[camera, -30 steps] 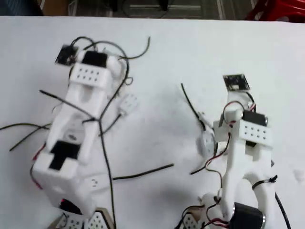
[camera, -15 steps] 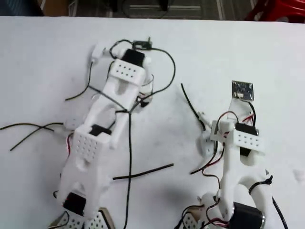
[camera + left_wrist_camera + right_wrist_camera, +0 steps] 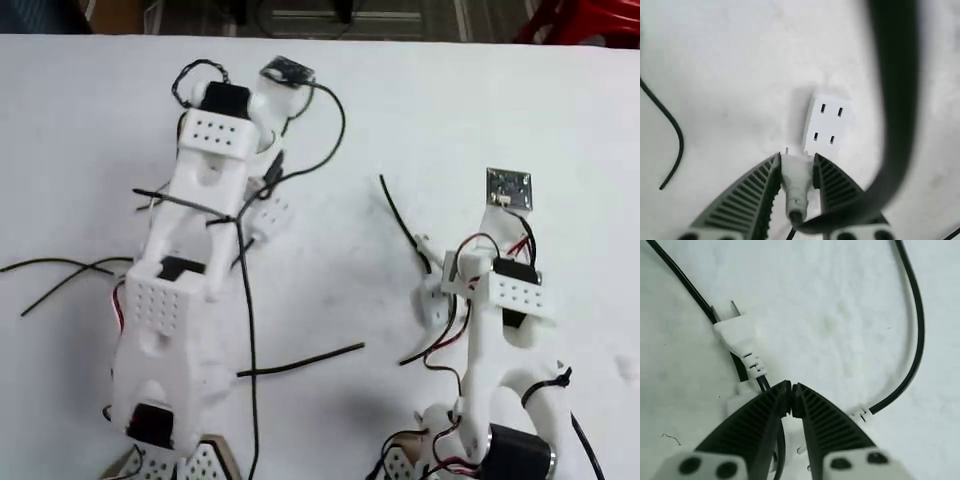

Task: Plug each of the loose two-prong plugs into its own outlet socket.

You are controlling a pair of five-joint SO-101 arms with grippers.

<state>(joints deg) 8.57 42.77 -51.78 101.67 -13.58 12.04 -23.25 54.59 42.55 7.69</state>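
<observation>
**Jaws, left.** The left gripper is clamped on a white plug, gripping its body with the prongs forward.

**Jaws, right.** The right gripper has its fingertips pressed together, with nothing seen between them.

**Table**. White, strewn with leads.

**Left arm**. Over the last second it has swung to the right and then back part-way. Its wrist now sits over the outlet block, so insertion looks imminent.

**Right arm**. Barely shifted over that second.

**Black cable**. Crosses the left wrist view and hides the table beside the block.

**Outlet block.** Four slots face up. The held prongs stop just beside its near edge, in no slot.

**Loose plug**. Lies flat near the right gripper, unplugged.

**White piece**. Lies under the right fingers and is mostly covered, so whether it is a plug or a socket cannot be told.
</observation>
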